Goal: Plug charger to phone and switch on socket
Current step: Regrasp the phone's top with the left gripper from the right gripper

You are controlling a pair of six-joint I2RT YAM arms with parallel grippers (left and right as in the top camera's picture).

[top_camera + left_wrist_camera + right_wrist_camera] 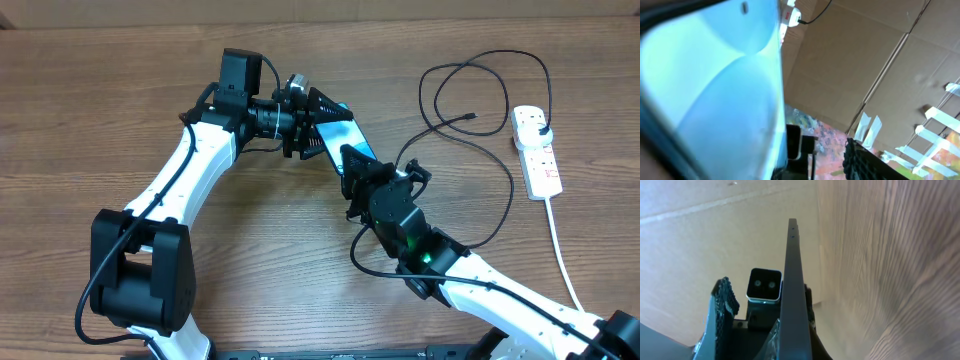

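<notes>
The phone (pixel 338 130), light blue-teal, is held tilted above the table between both grippers. My right gripper (pixel 352 165) is shut on its lower end; in the right wrist view the phone (pixel 792 280) shows edge-on. My left gripper (pixel 322 115) is open around its upper end. In the left wrist view the screen (pixel 715 90) fills the left side and one finger (pixel 865 160) stands clear of it; the other is hidden. The charger cable (pixel 470 118) loops on the table at the right, its tip lying free. Its plug (pixel 540 128) sits in the white socket (pixel 535 150).
The socket's thick white cord (pixel 562 250) runs down the right side of the table. A cardboard wall (pixel 400 10) stands along the back edge. The black cable also passes close by my right arm (pixel 470 270).
</notes>
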